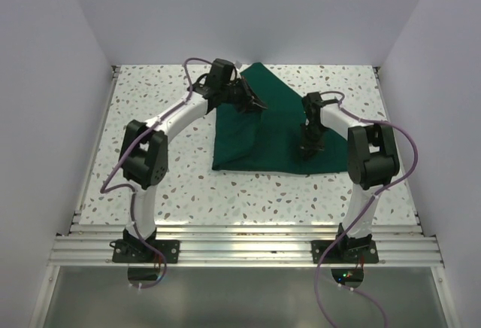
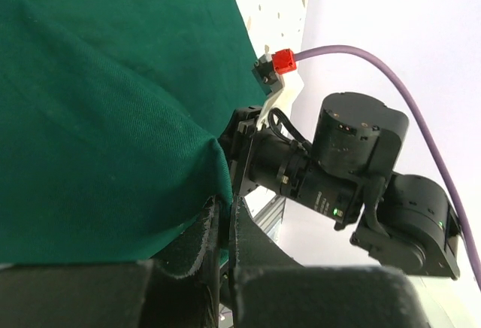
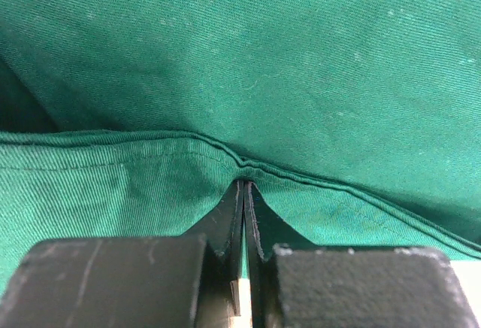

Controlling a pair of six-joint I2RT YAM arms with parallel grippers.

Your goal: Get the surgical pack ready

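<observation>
The surgical pack is a dark green fabric drape (image 1: pixel 244 147) lying partly folded on the middle of the table. My left gripper (image 1: pixel 259 104) is shut on an edge of it near its far left side and holds that part raised. In the left wrist view the cloth (image 2: pixel 98 117) hangs from the closed jaws of that gripper (image 2: pixel 225 211). My right gripper (image 1: pixel 307 150) points down on the drape's near right part. Seen from the right wrist, this gripper (image 3: pixel 246 190) is shut on the stitched hem of the cloth (image 3: pixel 263 57).
The speckled white table (image 1: pixel 150 117) is walled in white on three sides. An aluminium rail (image 1: pixel 240 249) runs along the near edge, where both arm bases stand. The right arm (image 2: pixel 353 147) with its purple cable shows close by in the left wrist view.
</observation>
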